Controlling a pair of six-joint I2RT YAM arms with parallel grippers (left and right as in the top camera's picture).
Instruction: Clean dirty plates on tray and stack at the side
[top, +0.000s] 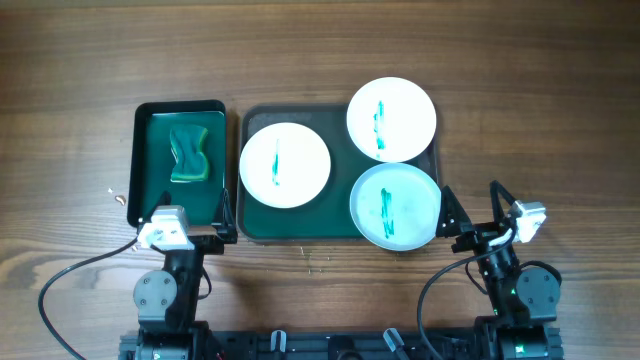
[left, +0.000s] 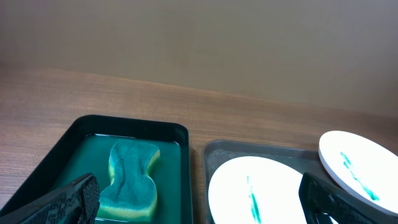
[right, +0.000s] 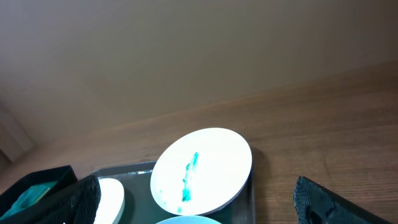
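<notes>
The dark green tray (top: 340, 200) holds three plates, each with a teal streak. One plate (top: 285, 165) lies at the tray's left. Another (top: 391, 119) overhangs the far right rim, and a bluish one (top: 395, 206) overhangs the near right corner. My left gripper (top: 182, 222) is open at the near edge of the smaller tray, with nothing between its fingers. My right gripper (top: 472, 205) is open too, just right of the bluish plate. The left wrist view has the left plate (left: 261, 193) ahead, and the right wrist view the far plate (right: 202, 168).
A smaller green tray (top: 150, 140) left of the big one holds a green sponge (top: 193, 153), which shows in the left wrist view as the sponge (left: 130, 177). Bare wooden table surrounds both trays. Cables trail from the arm bases at the near edge.
</notes>
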